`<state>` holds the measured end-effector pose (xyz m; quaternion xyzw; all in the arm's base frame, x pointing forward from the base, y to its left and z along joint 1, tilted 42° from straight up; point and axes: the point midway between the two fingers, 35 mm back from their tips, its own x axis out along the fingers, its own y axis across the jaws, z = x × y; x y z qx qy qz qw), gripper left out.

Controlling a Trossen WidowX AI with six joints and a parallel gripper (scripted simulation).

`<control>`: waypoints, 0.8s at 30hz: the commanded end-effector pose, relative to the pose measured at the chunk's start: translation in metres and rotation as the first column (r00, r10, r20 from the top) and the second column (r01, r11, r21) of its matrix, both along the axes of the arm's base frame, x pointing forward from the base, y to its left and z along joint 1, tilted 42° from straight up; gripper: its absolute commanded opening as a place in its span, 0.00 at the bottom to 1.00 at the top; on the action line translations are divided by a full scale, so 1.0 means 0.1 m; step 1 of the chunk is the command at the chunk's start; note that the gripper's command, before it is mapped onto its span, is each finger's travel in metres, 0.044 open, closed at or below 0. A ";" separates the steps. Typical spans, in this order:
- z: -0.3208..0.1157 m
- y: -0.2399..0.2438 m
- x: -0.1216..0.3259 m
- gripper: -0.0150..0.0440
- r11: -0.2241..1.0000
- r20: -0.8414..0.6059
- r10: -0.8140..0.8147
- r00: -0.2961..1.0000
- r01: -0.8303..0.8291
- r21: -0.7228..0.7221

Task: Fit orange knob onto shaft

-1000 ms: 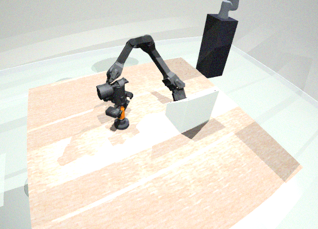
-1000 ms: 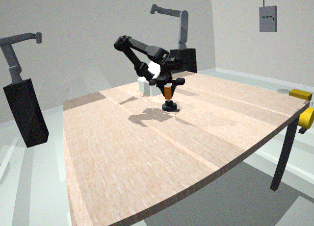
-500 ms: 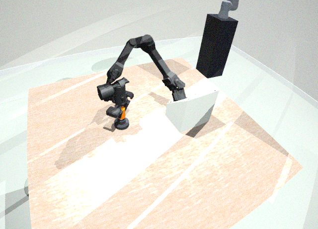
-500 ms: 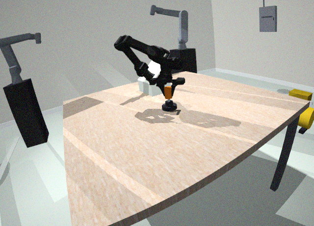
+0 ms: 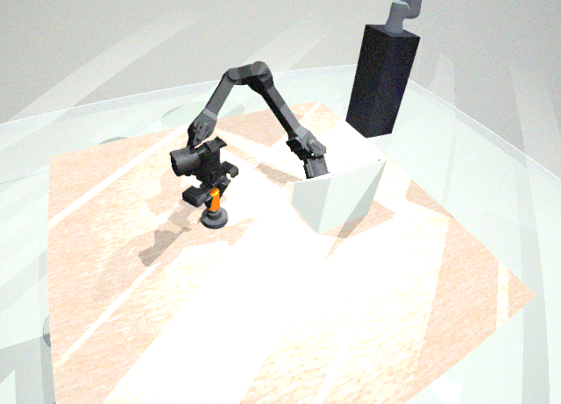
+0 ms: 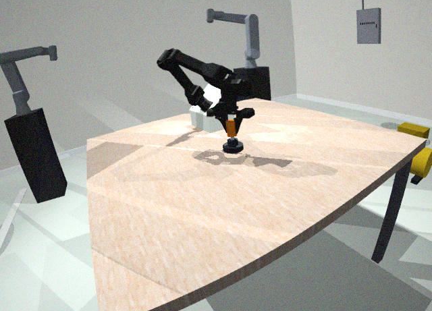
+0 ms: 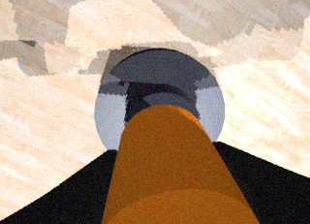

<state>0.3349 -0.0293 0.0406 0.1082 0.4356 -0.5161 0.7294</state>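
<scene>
The orange knob (image 5: 214,202) (image 6: 231,128) (image 7: 167,161) is upright between the fingers of my gripper (image 5: 212,199) (image 6: 231,129), which is shut on it. The dark round pedestal (image 5: 214,221) (image 6: 233,148) (image 7: 108,114) stands directly below the knob. In the exterior view a short light piece of the shaft (image 6: 232,138) shows between the knob's bottom and the pedestal's raised centre. The knob is not down against the pedestal. In the wrist view the knob hides the shaft. The knob's hole and both flat sides are hidden, so their alignment cannot be told.
A white upright panel (image 5: 337,198) stands on the wooden table (image 5: 471,272) (image 6: 209,210) beside the arm's base. Black stands with grey arms (image 5: 382,81) (image 6: 36,158) are beyond the table. Yellow equipment (image 6: 420,161) is beyond its right edge in the exterior view.
</scene>
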 end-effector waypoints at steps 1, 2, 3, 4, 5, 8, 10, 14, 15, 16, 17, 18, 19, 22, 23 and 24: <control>-0.02 0.00 0.00 0.25 1.000 0.004 -0.004 1.000 0.004 0.002; -0.01 0.01 -0.01 0.25 1.000 0.004 -0.004 1.000 0.004 0.002; -0.01 0.01 -0.01 0.25 1.000 0.004 -0.004 1.000 0.004 0.002; -0.01 0.01 -0.01 0.25 1.000 0.004 -0.004 1.000 0.004 0.002; -0.02 0.01 -0.02 0.25 1.000 0.004 -0.004 1.000 0.004 0.002; -0.02 0.00 -0.03 0.25 1.000 0.004 -0.004 1.000 0.004 0.002; -0.02 0.00 -0.04 0.25 1.000 0.004 -0.004 1.000 0.004 0.002; -0.02 0.00 -0.05 0.25 1.000 0.004 -0.004 1.000 0.004 0.002; -0.02 0.00 -0.05 0.25 1.000 0.004 -0.004 1.000 0.004 0.002; -0.02 0.00 -0.05 0.25 1.000 0.004 -0.004 1.000 0.004 0.002; -0.02 0.00 -0.05 0.25 1.000 0.004 -0.004 1.000 0.004 0.002; -0.01 0.01 -0.05 0.25 1.000 0.004 -0.004 1.000 0.004 0.002; 0.00 0.01 -0.05 0.25 1.000 0.004 -0.004 1.000 0.004 0.002; 0.02 0.02 -0.06 0.25 1.000 0.004 -0.004 1.000 0.004 0.002; 0.02 0.03 -0.06 0.25 1.000 0.004 -0.004 1.000 0.004 0.002; 0.02 0.03 -0.06 0.25 1.000 0.010 -0.011 1.000 0.011 0.003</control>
